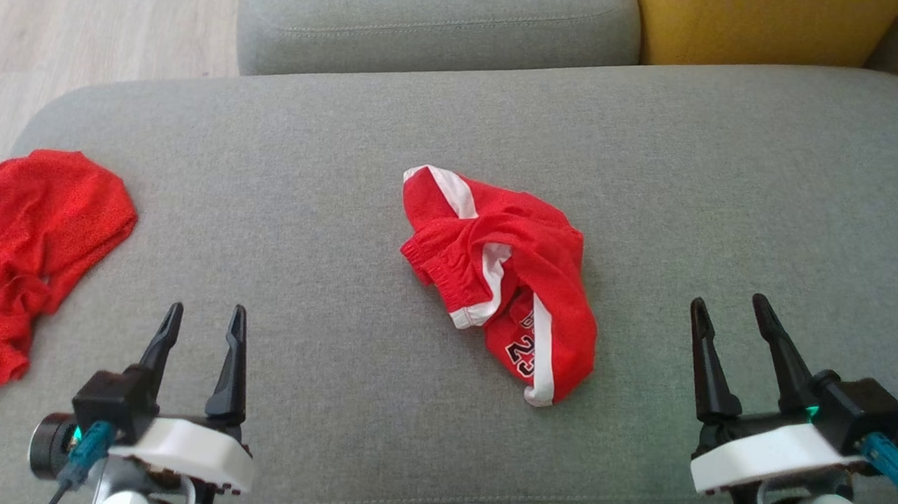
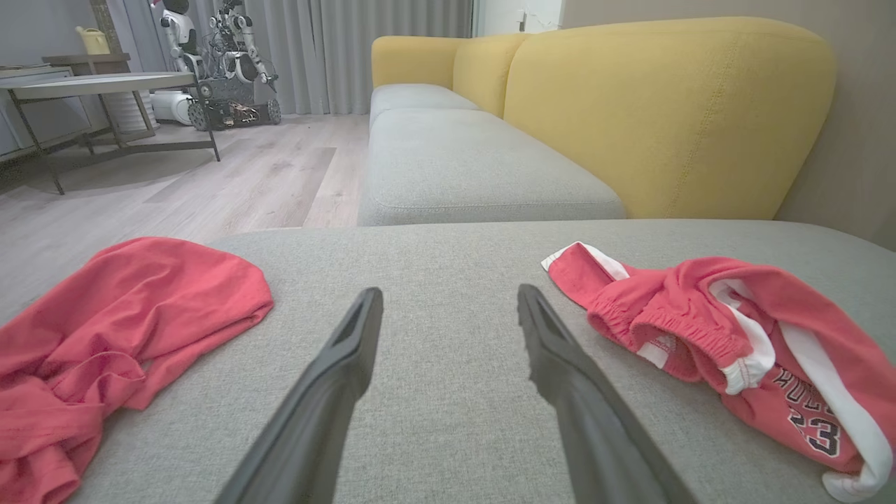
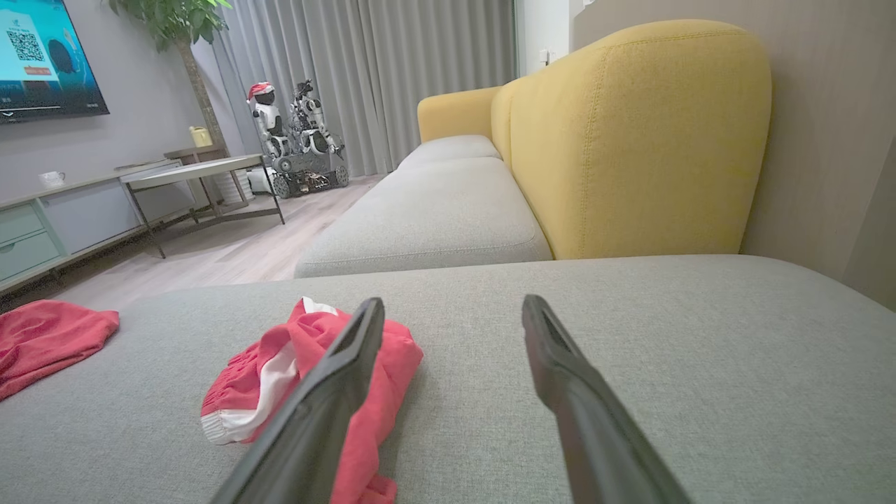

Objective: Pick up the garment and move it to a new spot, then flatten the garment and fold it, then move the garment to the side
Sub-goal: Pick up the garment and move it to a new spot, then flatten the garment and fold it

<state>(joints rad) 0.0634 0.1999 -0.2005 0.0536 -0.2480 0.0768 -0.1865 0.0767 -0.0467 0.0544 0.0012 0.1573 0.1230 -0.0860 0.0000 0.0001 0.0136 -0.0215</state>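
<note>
Grey sofa cushion (image 1: 332,156) under crumpled red shorts (image 1: 508,285) and second red garment (image 1: 32,249); left gripper (image 1: 205,313), right gripper (image 1: 727,302) spread wide, holding nothing, apart from both.

**Three cameras on one grey seat (image 1: 332,148)**

My head camera looks steeply down on the grey seat from close above. My two wrist cameras sit low, almost skimming the seat, both facing along it toward the yellow backrest (image 2: 665,119) and the room beyond. All three share the crumpled red shorts (image 1: 508,285); the left wrist sees them at right, the right wrist at left.
</note>
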